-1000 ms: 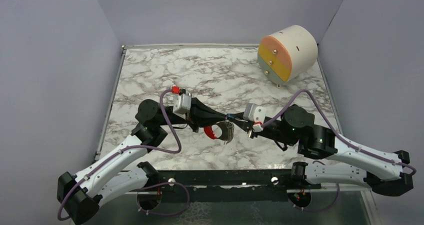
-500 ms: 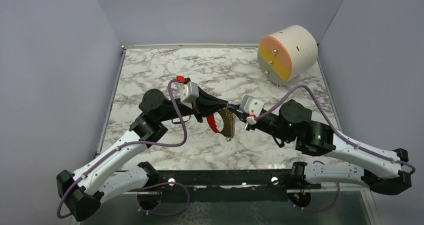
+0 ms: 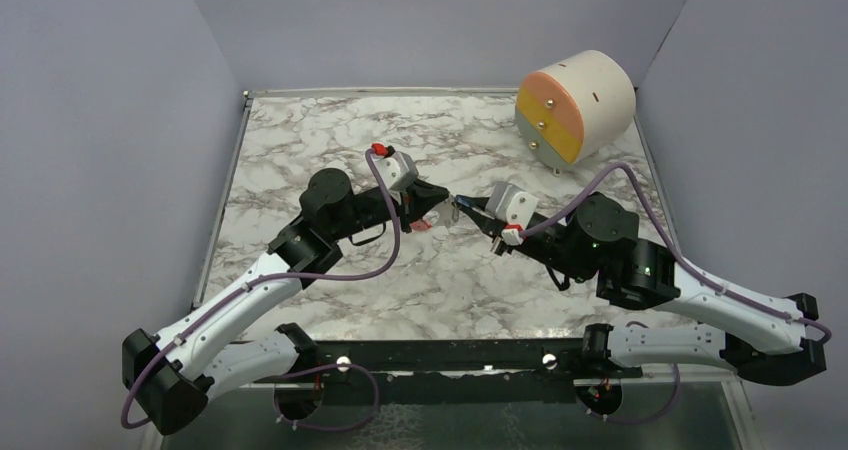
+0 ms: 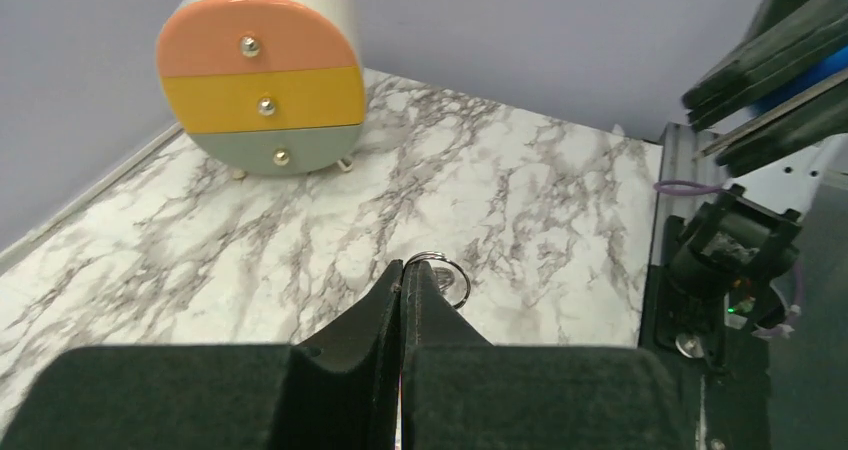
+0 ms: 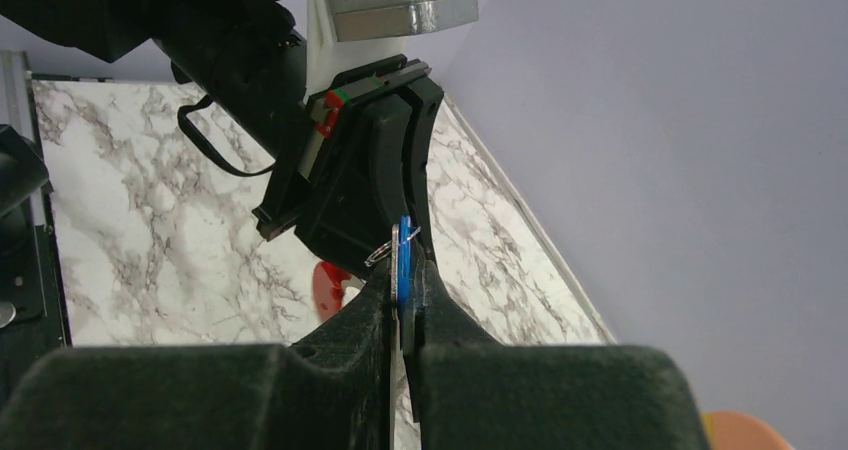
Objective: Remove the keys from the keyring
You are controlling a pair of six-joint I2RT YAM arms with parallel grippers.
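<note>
Thin blue key [image 5: 404, 245], flat and fingertip-small, seen edge-on and clamped between the closed fingers of the right gripper [image 5: 403, 270]. Small silvery loop [image 4: 440, 275] poking out past the tips of the left gripper [image 4: 402, 275], its fingers pressed flat together on it; from the right wrist, a fine wire hooked through the top of the key. Of the keyring [image 3: 420, 225] itself, the bright red part and the blurred grey band beside it showing, hanging just under the left fingers at 7 o'clock from the pinch. All of it held up off the table near the middle, a touch toward 12 o'clock, grippers tip to tip, left at 9 o'clock, right at 3. Marble spreading wide round the pinch toward 12, 9 and 6 o'clock. Cream drawer drum [image 3: 577, 105] with peach, yellow and grey-green fronts well apart at 2 o'clock, near the back right corner. Raised metal rim [image 3: 222, 200] along the 9 o'clock edge and the far edge; black bar [image 3: 450, 355] with the arm bases at 6 o'clock. White marble table [image 3: 300, 140] veined in grey; plain lilac-grey walls [image 3: 100, 120] closing in at 9, 12 and 3 o'clock.
</note>
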